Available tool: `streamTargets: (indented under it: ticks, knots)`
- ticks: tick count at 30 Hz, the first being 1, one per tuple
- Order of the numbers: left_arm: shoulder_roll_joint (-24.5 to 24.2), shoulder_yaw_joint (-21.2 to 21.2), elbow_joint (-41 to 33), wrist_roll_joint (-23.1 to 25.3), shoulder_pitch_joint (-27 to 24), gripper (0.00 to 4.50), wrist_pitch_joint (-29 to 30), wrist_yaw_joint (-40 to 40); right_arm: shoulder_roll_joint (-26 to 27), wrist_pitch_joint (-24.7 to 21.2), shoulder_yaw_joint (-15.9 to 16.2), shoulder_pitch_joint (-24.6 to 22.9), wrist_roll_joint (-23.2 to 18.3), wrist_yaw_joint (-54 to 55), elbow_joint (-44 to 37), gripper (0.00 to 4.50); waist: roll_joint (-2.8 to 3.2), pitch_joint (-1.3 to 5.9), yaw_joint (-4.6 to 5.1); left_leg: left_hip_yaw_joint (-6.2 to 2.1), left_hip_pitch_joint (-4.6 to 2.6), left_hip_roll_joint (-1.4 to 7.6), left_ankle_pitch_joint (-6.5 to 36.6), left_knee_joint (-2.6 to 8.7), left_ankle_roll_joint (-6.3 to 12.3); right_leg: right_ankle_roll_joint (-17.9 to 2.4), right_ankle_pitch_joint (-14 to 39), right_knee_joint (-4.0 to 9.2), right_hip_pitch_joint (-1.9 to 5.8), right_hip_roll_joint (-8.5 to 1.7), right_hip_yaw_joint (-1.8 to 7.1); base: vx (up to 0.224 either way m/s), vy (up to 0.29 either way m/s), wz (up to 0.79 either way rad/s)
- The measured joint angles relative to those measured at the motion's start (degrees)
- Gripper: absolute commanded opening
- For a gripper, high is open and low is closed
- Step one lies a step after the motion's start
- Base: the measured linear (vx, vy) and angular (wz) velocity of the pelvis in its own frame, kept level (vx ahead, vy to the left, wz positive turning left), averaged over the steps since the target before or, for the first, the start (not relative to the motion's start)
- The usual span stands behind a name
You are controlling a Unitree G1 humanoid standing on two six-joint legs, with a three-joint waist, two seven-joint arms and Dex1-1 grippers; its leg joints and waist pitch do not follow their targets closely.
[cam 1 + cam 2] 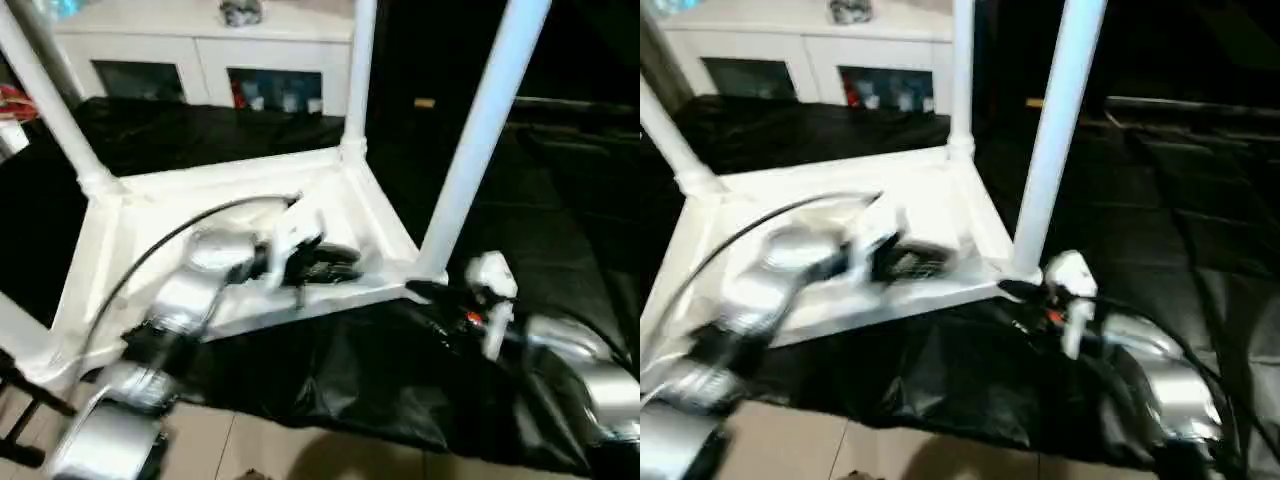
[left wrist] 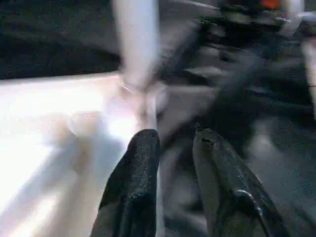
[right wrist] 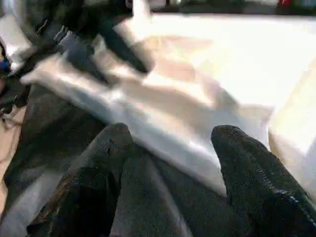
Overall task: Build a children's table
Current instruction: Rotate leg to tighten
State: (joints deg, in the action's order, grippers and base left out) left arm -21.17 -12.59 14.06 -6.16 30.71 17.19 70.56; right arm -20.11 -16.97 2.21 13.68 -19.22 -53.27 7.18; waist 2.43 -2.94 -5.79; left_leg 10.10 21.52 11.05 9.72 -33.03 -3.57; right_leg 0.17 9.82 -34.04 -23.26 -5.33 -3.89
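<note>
On black sheeting, the upside-down children's table (image 1: pixel 240 190) has legs fitted.
Both left gripper (image 2: pixel 173 143) and right gripper (image 3: pixel 168 138) are parted, empty.

The children's table (image 1: pixel 360 215) is seen to be of smooth white plastic with a slight sheen, its round legs (image 1: pixel 483 130) equally smooth and glossy. It is laid on a black sheet (image 1: pixel 380 375), thin and creased, glossy like plastic film where light is caught. The forearms (image 1: pixel 1165 385) are cased in brushed silver metal. The fingers (image 2: pixel 136 187) are shown as matt black with a fine grainy texture. The floor (image 1: pixel 250 445) is made of pale, smooth tiles
</note>
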Motion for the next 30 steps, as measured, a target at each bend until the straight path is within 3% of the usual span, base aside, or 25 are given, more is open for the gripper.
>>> streamTargets:
  ticks: [3, 8, 9, 11, 16, 19, 30]
  knots:
    - [-2.2, -0.4, -5.6, -1.7, -2.6, 1.96, 4.7, 0.6, 2.8, 0.8, 1.2, 0.9, 1.5, 3.0, 1.5, 3.0, 0.05, -0.01, -0.31, 0.02, 0.0, -0.02, 0.0, -0.01, -0.01, 0.0, 0.0, 0.0, 0.03, 0.0, 0.07, 0.0, 0.0, 0.0]
    - [-9.2, -0.6, -16.4, -3.3, -10.4, 2.24, 13.9, 2.2, 9.6, 1.7, 1.5, 5.9, 4.4, 12.7, 8.3, 3.0, 0.25, -0.04, 0.97, 0.04, -0.12, -0.04, 0.0, 0.03, -0.04, 0.0, 0.0, -0.04, 0.04, 0.04, 0.16, 0.0, 0.0, 0.0]
    - [-9.5, -0.8, -17.1, -3.3, -10.8, 2.46, 15.0, 2.4, 10.4, 2.0, 1.6, 6.3, 4.5, 13.8, 9.1, 3.0, 0.28, -0.06, 0.97, 0.04, -0.12, -0.04, 0.0, 0.06, -0.05, 0.0, 0.0, -0.04, 0.04, 0.05, 0.15, 0.0, 0.0, 0.0]
    - [-10.6, -1.4, -18.7, -2.7, -12.2, 2.49, 16.5, 2.0, 13.5, 3.0, 1.5, 8.5, 6.0, 18.4, 12.4, 3.0, 0.52, -0.1, 1.0, 0.01, -0.13, -0.04, 0.0, 0.07, -0.09, 0.0, 0.0, -0.05, 0.04, 0.07, 0.15, 0.0, 0.0, 0.0]
    - [-11.1, -5.2, -17.0, 2.4, -12.8, 2.92, 16.5, -3.3, 18.1, 7.6, -0.6, 14.4, 9.2, 32.6, 21.0, 3.0, 0.66, -0.12, 0.91, 0.0, -0.16, -0.07, -0.1, 0.09, -0.2, 0.0, 0.0, -0.08, 0.06, 0.07, 0.17, 0.0, 0.0, 0.0]
    - [-10.4, -5.3, -15.3, 3.9, -12.8, 3.2, 16.3, -6.7, 19.3, 9.3, -2.0, 16.1, 10.4, 38.2, 24.3, 3.0, 0.64, -0.12, 0.88, 0.0, -0.14, -0.09, -0.1, 0.09, -0.2, 0.0, 0.0, -0.07, 0.07, 0.06, 0.19, 0.0, 0.0, 0.0]
    - [-10.0, -6.1, -10.3, 7.8, -11.8, 4.13, 13.1, -14.0, 16.2, 16.2, -7.8, 21.5, 11.6, 50.7, 36.5, 3.0, 0.65, -0.11, 0.64, -0.04, -0.14, -0.11, -0.1, -0.05, -0.23, 0.0, 0.0, -0.14, 0.25, 0.06, 0.23, 0.0, 0.0, 0.0]
